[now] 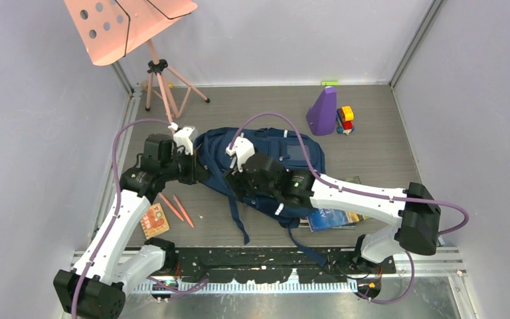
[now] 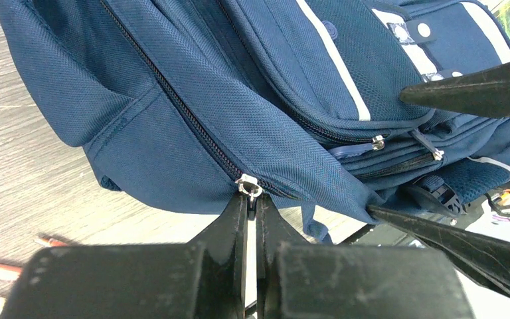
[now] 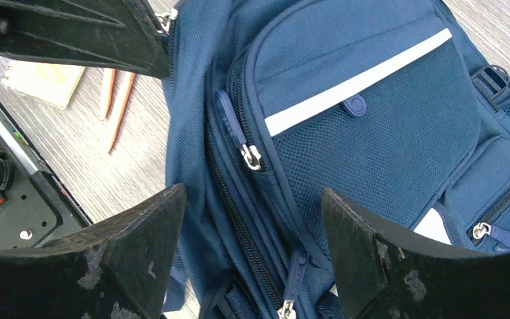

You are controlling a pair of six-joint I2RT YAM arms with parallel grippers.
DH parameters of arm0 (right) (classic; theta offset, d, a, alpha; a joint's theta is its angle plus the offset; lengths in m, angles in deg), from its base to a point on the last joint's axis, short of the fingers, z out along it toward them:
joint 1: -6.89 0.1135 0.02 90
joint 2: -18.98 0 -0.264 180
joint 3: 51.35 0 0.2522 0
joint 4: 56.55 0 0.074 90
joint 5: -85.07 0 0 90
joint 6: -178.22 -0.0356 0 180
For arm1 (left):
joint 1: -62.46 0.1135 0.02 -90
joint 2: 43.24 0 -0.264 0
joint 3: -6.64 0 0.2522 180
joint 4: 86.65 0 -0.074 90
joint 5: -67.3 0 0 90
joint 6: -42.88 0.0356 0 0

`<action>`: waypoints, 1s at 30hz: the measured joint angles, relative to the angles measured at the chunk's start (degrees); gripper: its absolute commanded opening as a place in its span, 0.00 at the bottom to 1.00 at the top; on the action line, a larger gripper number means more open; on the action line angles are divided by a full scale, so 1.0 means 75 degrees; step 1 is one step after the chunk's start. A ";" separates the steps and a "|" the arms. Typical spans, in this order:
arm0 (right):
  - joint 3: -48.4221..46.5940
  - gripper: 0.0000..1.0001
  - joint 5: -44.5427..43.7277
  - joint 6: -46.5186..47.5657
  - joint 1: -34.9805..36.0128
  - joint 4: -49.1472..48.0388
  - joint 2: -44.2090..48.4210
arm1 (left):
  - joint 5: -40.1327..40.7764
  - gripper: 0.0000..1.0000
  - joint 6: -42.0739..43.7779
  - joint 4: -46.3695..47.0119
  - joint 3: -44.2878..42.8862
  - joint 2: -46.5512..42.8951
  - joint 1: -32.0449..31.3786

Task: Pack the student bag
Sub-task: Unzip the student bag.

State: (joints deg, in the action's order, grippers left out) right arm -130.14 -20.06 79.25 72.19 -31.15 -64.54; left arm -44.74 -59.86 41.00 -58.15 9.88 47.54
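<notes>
The left arm [image 1: 116, 219] and right arm [image 1: 352, 193] reach forward. The left gripper [image 2: 251, 199] is pinched on a zipper pull [image 2: 248, 187]; the right gripper [image 3: 252, 199] has its 2 jaws wide apart.

We log the backpack [image 1: 297, 154] | large, navy fabric, white stripes [image 3: 357, 84] across its front pockets | lying flat, front up, mid-worktop [image 1: 378, 143] | blue straps [image 1: 241, 222] trail toward the near edge | front pocket zips look closed | we see the main zip pull [image 2: 248, 187] at the bag's side edge
</notes>
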 measured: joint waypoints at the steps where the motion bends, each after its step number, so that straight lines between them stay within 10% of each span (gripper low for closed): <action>1: -0.0035 0.81 -0.0006 -0.0003 0.0026 0.0006 -0.0017 | 0.0006 0.00 0.0006 0.0000 0.0006 0.0000 0.0000; 7: -0.0358 0.82 -0.0085 -0.0023 0.0379 0.0035 -0.0064 | 0.0009 0.00 0.0023 -0.0006 0.0009 0.0006 0.0006; 30: -0.0787 0.33 -0.1186 0.0187 0.0944 -0.0221 -0.1023 | 0.0023 0.00 0.0026 -0.0003 0.0052 0.0006 0.0006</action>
State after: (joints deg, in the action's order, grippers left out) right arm -136.04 -28.96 80.65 79.27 -32.81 -72.22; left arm -44.57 -59.66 40.98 -57.76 9.92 47.58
